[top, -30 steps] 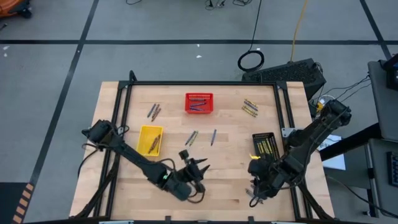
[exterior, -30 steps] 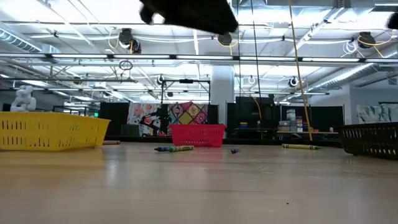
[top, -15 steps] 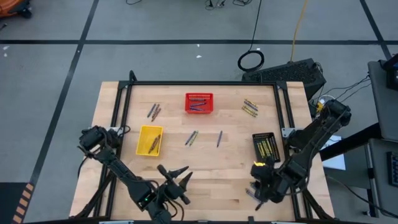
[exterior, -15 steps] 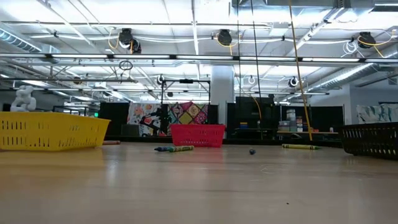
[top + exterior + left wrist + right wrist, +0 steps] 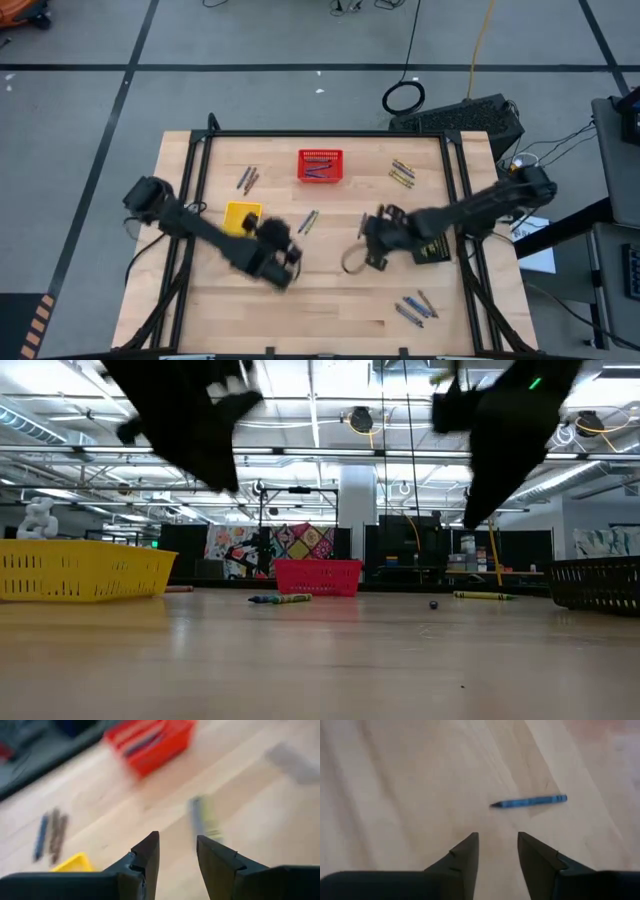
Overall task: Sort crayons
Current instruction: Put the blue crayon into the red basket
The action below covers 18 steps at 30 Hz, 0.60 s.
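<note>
A blue crayon (image 5: 530, 801) lies alone on the wood at the table's middle (image 5: 362, 222) and also shows in the low view (image 5: 433, 603). My right gripper (image 5: 367, 240) is open and empty just short of it, and its wrist view (image 5: 497, 845) shows the crayon ahead of the fingertips. My left gripper (image 5: 288, 250) is open and empty near the yellow basket (image 5: 240, 215). Its wrist view (image 5: 177, 847) looks at a yellow-green and grey crayon pair (image 5: 202, 817), which lies on the table (image 5: 308, 220).
A red basket (image 5: 320, 165) holding crayons stands at the far middle. A black basket (image 5: 432, 250) stands at the right, partly under my right arm. Loose crayons lie at the far left (image 5: 247, 178), far right (image 5: 402, 172) and near right (image 5: 415, 305).
My right gripper has swung from the near right corner toward the table's middle, uncovering several crayons there. My left gripper went toward the near edge, then back toward the middle beside the yellow basket. The lone blue crayon has rolled toward the table's right.
</note>
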Tool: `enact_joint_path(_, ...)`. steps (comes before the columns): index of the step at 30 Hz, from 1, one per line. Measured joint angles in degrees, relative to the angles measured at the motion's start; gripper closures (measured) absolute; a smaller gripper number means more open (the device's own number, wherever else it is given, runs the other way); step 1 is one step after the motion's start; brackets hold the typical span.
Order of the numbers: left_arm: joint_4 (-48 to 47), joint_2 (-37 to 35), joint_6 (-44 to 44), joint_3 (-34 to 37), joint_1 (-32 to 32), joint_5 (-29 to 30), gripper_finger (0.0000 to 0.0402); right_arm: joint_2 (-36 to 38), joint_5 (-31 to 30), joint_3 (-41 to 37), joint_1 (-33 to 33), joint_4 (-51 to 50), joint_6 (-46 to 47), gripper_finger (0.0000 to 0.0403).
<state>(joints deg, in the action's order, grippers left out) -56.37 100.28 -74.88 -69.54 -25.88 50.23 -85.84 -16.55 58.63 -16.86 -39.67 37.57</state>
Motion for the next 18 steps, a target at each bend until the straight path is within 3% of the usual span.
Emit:
enact_joint_path(5, 10.5, 0.2, 15.5, 3.5, 11.6, -12.8, 0.0270, -5.6, 4.5, 0.0, 8.4, 0.7, -9.1, 0.0349)
enact_joint_path(8, 16.4, 0.9, 22.6, 5.4, 16.6, -17.1, 0.0270, -8.1, 4.8, 0.0, 10.9, 0.4, -10.4, 0.0390)
enact_joint_path(13, 18.3, 0.8, 24.9, 7.3, 21.6, -21.4, 0.0270, -11.8, 8.4, 0.0, 12.8, -0.2, -11.7, 0.0394)
enact_joint_path(18, 18.6, 0.9, 25.8, 7.8, 22.8, -23.5, 0.0270, -14.6, 9.1, 0.1, 13.1, 0.2, -12.8, 0.0401)
